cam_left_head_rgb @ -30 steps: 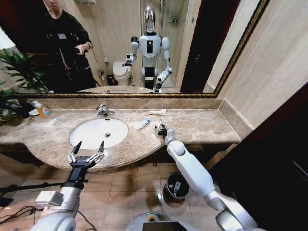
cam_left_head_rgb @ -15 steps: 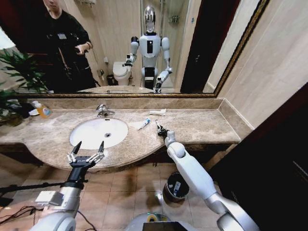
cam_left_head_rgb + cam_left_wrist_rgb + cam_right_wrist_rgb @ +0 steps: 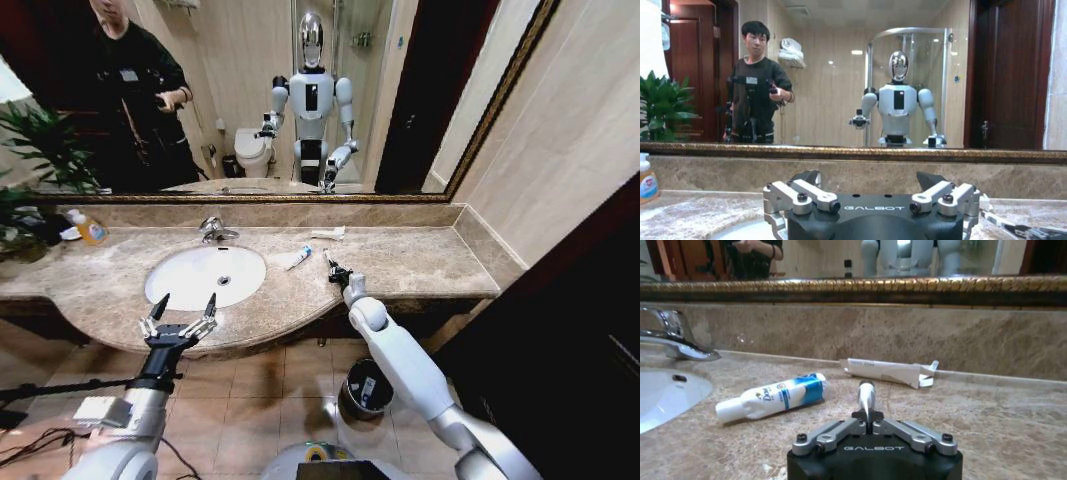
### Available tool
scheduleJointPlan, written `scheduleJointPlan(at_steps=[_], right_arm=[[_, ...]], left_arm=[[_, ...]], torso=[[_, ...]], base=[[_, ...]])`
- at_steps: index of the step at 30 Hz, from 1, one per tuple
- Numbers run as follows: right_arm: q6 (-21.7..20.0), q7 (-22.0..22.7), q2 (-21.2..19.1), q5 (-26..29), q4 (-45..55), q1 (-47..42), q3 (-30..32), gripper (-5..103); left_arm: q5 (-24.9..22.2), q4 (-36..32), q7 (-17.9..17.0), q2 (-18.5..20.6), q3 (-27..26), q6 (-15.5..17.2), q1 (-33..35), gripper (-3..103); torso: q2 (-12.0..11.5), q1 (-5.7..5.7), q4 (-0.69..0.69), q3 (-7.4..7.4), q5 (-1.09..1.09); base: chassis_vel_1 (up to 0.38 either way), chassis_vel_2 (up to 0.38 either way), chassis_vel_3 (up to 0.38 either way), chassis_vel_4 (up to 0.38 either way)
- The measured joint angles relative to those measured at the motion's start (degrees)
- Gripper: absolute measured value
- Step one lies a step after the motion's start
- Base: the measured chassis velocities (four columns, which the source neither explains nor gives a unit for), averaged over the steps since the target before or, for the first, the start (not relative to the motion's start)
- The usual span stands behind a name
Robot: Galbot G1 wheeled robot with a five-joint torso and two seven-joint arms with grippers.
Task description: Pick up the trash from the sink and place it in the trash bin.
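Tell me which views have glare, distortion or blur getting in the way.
Head view: wide-angle bend curves the counter and mirror frame. Left wrist view: sharp, small ceiling-light reflections in the mirror. Right wrist view: tube and packet readable, mirror reflection soft, bright highlight on the faucet.

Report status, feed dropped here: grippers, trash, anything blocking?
Right gripper shut on slim white piece, over counter. Left gripper open, at sink's front edge. Tube and packet on counter. Nothing blocking.
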Motion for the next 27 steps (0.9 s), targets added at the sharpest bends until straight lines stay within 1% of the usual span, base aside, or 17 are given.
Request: scheduleJointPlan(at_steps=[3,4,8,13,15,16,18,19,20,23,24,26,27], right_arm=[[-0.2,0.0,-1.9,0.3,4.0,-3.5,1.1,0],[-0.2,0.0,-1.9,0.3,4.0,-3.5,1.1,0],[-0.6,-0.1,-4.7,1.0,10.3,-9.0,3.3,0],[-0.7,-0.4,-6.7,1.7,14.8,-12.5,5.4,0],[-0.7,-0.6,-7.7,2.3,18.1,-15.4,7.5,0],[-0.7,-0.6,-7.7,2.3,18.1,-15.4,7.5,0],[-0.5,-0.8,-8.7,2.8,21.5,-19.4,9.7,0],[-0.2,-0.8,-9.1,2.8,22.8,-21.5,10.7,0],[-0.2,-0.8,-9.1,2.8,22.8,-21.5,10.7,0],[2.3,-1.1,-9.8,2.3,25.8,-28.7,13.2,0],[2.3,-1.1,-9.8,2.3,25.8,-28.7,13.2,0],[4.0,-2.1,-9.5,1.7,27.0,-32.5,14.9,0],[4.8,-3.3,-9.1,1.3,27.3,-34.3,16.2,0]], left_arm=[[0.0,0.0,0.0,0.0,0.0,0.0,0.0,100],[0.0,0.0,0.0,0.0,0.0,0.0,0.0,100],[0.0,0.0,0.0,0.0,0.0,0.0,0.0,100],[0.0,0.0,0.0,0.0,0.0,0.0,0.0,100],[0.0,0.0,0.0,0.0,0.0,0.0,0.0,100],[0.0,0.0,0.0,0.0,0.0,0.0,0.0,100],[0.0,0.0,0.0,0.0,0.0,0.0,0.0,100],[0.0,0.0,0.0,0.0,0.0,0.0,0.0,100],[0.0,0.0,0.0,0.0,0.0,0.0,0.0,100],[0.0,0.0,0.0,0.0,0.0,0.0,0.0,100],[0.0,0.0,0.0,0.0,0.0,0.0,0.0,100],[0.0,0.0,0.0,0.0,0.0,0.0,0.0,100],[0.0,0.0,0.0,0.0,0.0,0.0,0.0,100]], torso=[[0.0,0.0,0.0,0.0,0.0],[0.0,0.0,0.0,0.0,0.0],[0.0,0.0,0.0,0.0,0.01],[0.0,0.0,0.0,0.0,0.0],[0.0,0.0,0.0,0.0,0.01],[0.0,0.0,0.0,0.0,0.01],[0.0,0.0,0.0,-0.01,0.01],[0.0,0.0,0.0,-0.01,0.0],[0.0,0.0,0.0,-0.01,0.0],[0.0,0.0,0.0,-0.01,0.0],[0.0,0.0,0.0,-0.01,0.0],[0.0,0.0,-0.01,-0.01,0.0],[0.0,-0.01,0.0,-0.01,0.01]], base=[[0.0,0.0,0.0,0.0],[0.0,0.0,0.0,0.0],[0.0,0.0,0.0,0.0],[0.0,0.0,0.0,0.0],[0.0,0.0,0.0,0.0],[0.0,0.0,0.0,0.0],[0.0,0.0,0.0,0.0],[0.0,0.0,0.0,0.0],[0.0,0.0,0.0,0.0],[0.0,0.0,0.0,0.0],[0.0,0.0,0.0,0.0],[0.0,0.0,0.0,0.0],[0.0,0.0,0.0,0.0]])
